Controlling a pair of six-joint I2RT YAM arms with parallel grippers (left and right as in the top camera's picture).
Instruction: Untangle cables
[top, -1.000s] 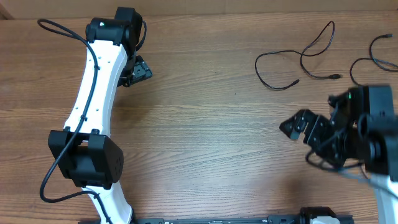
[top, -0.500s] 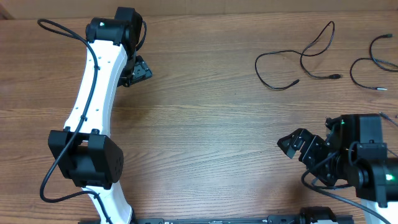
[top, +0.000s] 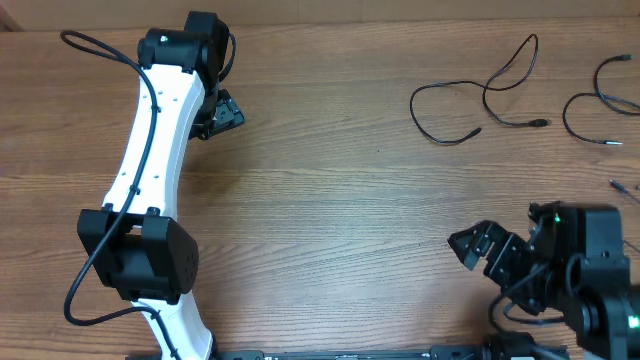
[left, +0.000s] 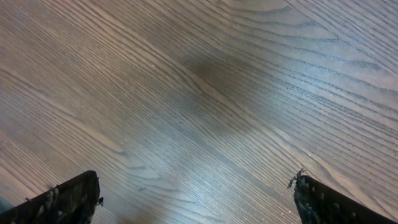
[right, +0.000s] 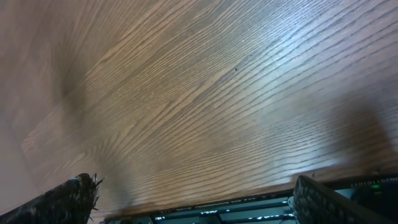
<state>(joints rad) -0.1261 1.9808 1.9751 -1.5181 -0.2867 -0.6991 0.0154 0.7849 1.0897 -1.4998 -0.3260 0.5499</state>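
Note:
Thin black cables lie loose at the table's far right. One cable (top: 470, 100) curls in open loops with a small plug end. A second cable (top: 598, 105) curves near the right edge, and a small cable tip (top: 622, 185) shows below it. My right gripper (top: 472, 242) is open and empty near the front right, well short of the cables. My left gripper (top: 228, 110) is open and empty at the far left. Both wrist views show bare wood between wide-apart fingertips, left (left: 196, 193) and right (right: 193, 196).
The wooden table (top: 330, 190) fills the view. The left arm's white links (top: 150, 150) stretch along the left side. The table's front edge and a dark rail (right: 249, 204) show in the right wrist view.
My right arm has drawn back toward the front edge of the table, away from the cables. The left arm and the cables have not moved.

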